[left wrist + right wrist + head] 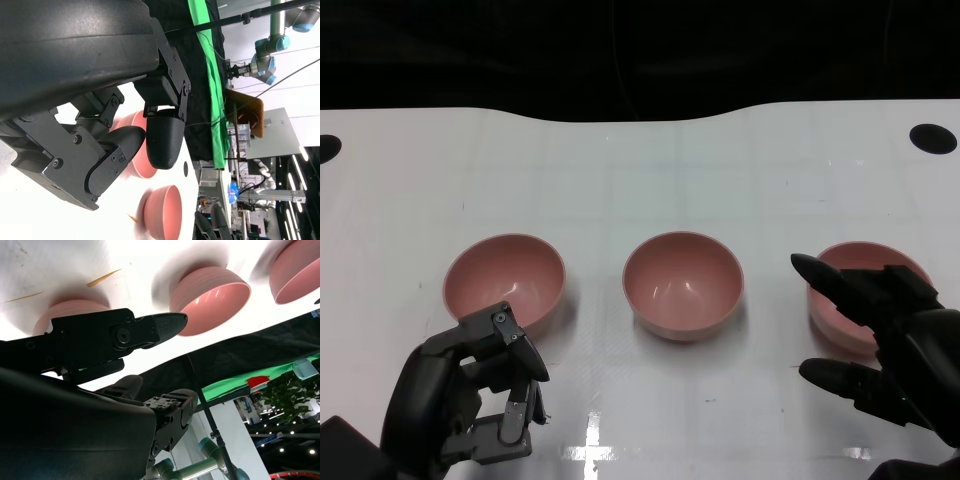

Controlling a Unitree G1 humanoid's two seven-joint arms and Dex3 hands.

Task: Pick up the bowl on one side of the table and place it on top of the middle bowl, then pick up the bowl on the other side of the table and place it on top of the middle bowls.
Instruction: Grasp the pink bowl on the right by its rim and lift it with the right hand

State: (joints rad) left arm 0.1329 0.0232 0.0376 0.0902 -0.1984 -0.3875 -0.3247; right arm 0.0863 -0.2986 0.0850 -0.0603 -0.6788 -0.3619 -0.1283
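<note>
Three pink bowls stand in a row on the white table (640, 180): the left bowl (504, 280), the middle bowl (683, 285) and the right bowl (860, 262). My right hand (895, 345) is spread at the right bowl's near side, with upper fingers (825, 283) lying over its rim and the thumb lower down on the table side; it holds nothing. The right wrist view shows the right bowl (70, 309) just behind a finger, then the middle bowl (210, 287) and the left bowl (295, 270). My left hand (470, 400) is curled in, empty, just short of the left bowl (134, 150).
Black round holes sit at the table's far corners, one on the right (932, 138) and one on the left (326, 148). The table's far edge borders a dark backdrop. Bare white surface lies between the bowls and in front of them.
</note>
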